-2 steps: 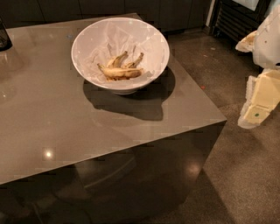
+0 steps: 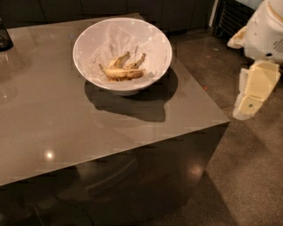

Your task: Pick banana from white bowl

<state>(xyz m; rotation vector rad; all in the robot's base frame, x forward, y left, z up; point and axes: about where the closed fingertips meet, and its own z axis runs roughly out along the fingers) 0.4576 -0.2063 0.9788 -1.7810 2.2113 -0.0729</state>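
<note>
The white bowl stands on the grey table, towards its far right part. The banana, a small cluster of yellow speckled pieces with dark pointed ends, lies inside the bowl on its crinkly white lining. My gripper is cream-coloured and hangs at the right edge of the view. It is off the table, over the floor, well to the right of the bowl and above its level. It holds nothing that I can see.
A dark object sits at the table's far left edge. The table's right edge lies between the gripper and the bowl. Dark cabinets run behind the table. The floor is speckled brown.
My gripper has moved slightly to the left, a little closer to the table. The bowl and banana have not moved.
</note>
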